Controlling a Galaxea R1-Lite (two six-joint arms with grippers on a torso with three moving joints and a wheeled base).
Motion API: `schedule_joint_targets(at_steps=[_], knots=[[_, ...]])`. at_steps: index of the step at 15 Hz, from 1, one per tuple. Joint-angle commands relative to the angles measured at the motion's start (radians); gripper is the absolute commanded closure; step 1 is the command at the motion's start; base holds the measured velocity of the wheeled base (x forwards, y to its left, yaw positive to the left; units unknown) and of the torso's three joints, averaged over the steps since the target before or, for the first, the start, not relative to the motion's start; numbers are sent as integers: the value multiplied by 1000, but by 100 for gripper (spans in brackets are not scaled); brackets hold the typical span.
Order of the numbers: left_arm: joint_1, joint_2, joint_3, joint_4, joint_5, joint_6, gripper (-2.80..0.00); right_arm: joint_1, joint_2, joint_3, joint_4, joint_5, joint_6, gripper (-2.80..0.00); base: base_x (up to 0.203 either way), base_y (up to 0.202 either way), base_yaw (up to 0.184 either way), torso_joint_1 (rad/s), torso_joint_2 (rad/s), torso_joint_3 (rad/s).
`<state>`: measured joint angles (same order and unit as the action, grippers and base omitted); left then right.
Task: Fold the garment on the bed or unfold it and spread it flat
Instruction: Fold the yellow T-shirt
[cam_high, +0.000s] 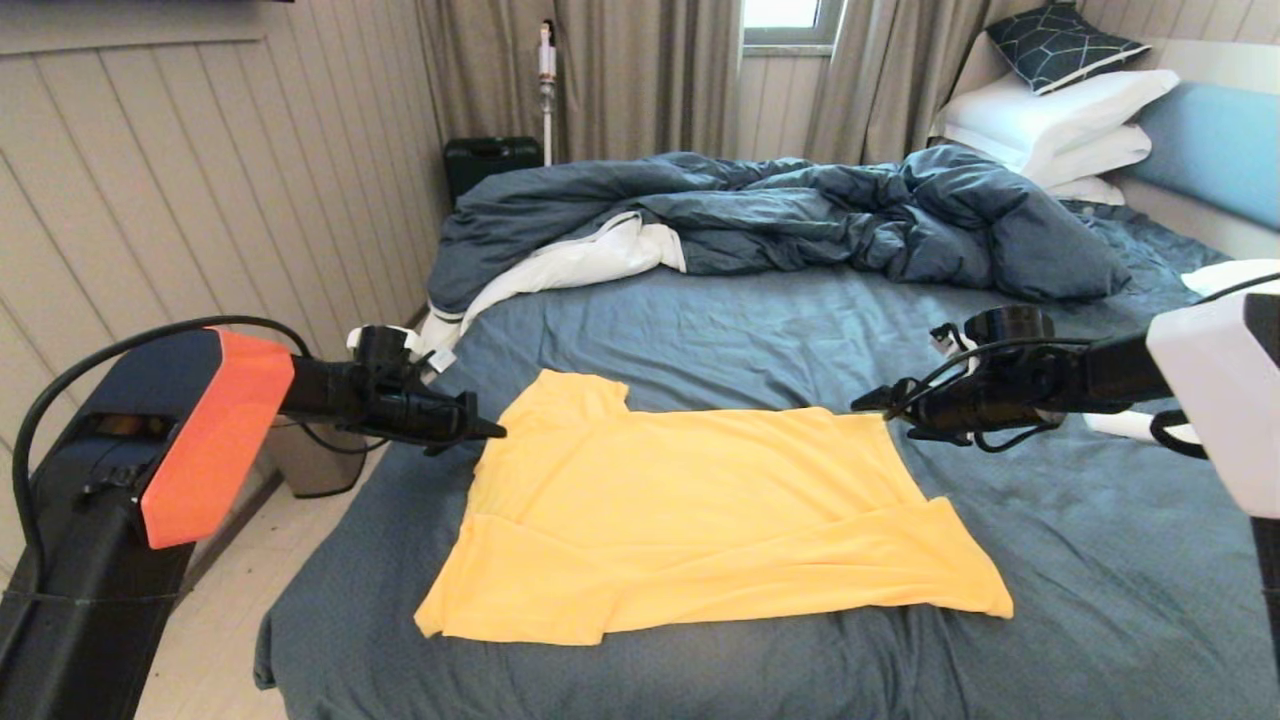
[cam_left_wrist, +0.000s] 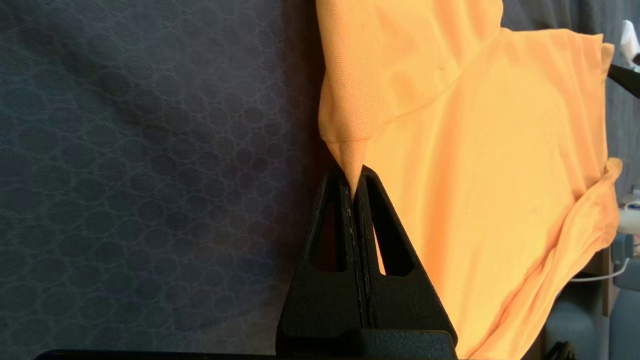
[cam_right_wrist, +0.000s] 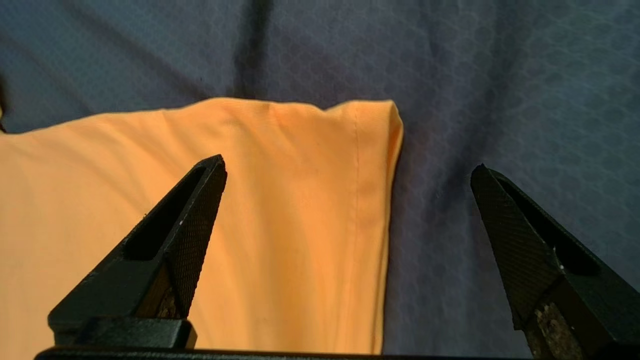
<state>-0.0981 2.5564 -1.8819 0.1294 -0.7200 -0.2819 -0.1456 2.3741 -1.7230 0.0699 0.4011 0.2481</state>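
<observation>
The yellow garment (cam_high: 700, 510) lies mostly flat on the bed (cam_high: 1100, 560), folded across its middle, with one sleeve toward the far left. My left gripper (cam_high: 495, 432) is at the garment's left edge and is shut on a small pinch of yellow fabric. The left wrist view shows that pinch in the tips of the left gripper (cam_left_wrist: 356, 175), with the garment (cam_left_wrist: 490, 165) spreading away from it. My right gripper (cam_high: 872, 406) hovers open over the far right corner. In the right wrist view, the right gripper (cam_right_wrist: 348, 165) straddles the hem of the garment (cam_right_wrist: 250, 200) without touching it.
A rumpled dark blue duvet (cam_high: 800, 215) with a white lining fills the far half of the bed. White pillows (cam_high: 1060, 110) are stacked by the light blue headboard (cam_high: 1210, 140). A panelled wall, a bin (cam_high: 315, 460) and floor lie left of the bed.
</observation>
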Motion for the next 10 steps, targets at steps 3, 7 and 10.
schedule_joint_targets(at_steps=[3, 7, 10], knots=[[0, -1, -1, 0, -4, 0, 0, 21, 43, -43, 2, 1, 3, -280, 0, 0, 0, 0, 0, 0], [0, 2, -2, -1, -4, 1, 0, 38, 62, -56, 1, 0, 5, -280, 0, 0, 0, 0, 0, 0], [0, 5, -3, -1, -4, 1, 0, 31, 62, -43, 1, -1, 3, 0, 0, 0, 0, 0, 0, 0]])
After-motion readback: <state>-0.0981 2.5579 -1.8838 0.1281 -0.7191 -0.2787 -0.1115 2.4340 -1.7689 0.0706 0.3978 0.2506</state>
